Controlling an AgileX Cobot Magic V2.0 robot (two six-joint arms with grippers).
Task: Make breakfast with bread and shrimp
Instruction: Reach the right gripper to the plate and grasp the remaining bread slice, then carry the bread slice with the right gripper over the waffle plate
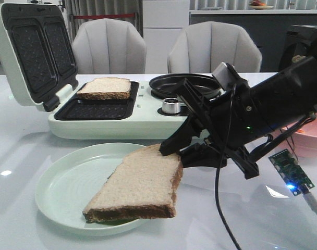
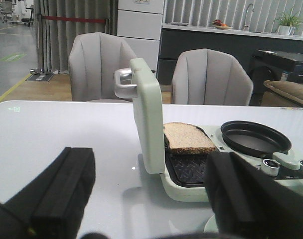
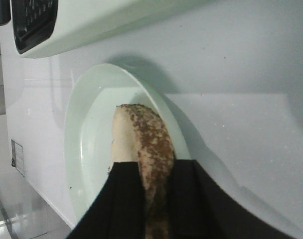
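At the far left the open lid (image 1: 28, 52) of the pale green sandwich maker (image 1: 104, 122) stands upright, and one bread slice (image 1: 105, 88) lies in its rear grill tray. In front, a pale green plate (image 1: 59, 195) sits on the white table (image 1: 23, 120); the second bread slice (image 1: 140, 187) tilts over it, its lower crust near the plate, its upper corner pinched in the right gripper (image 1: 171, 148). Behind that arm are a silver knob (image 1: 171, 107) and a round black pan (image 1: 187, 86). A small circuit board (image 1: 291, 172) and a pink dish (image 1: 309, 140) lie at the right. The left gripper (image 2: 146, 199) hangs spread wide, holding nothing. Some shrimp shows in the pink dish.
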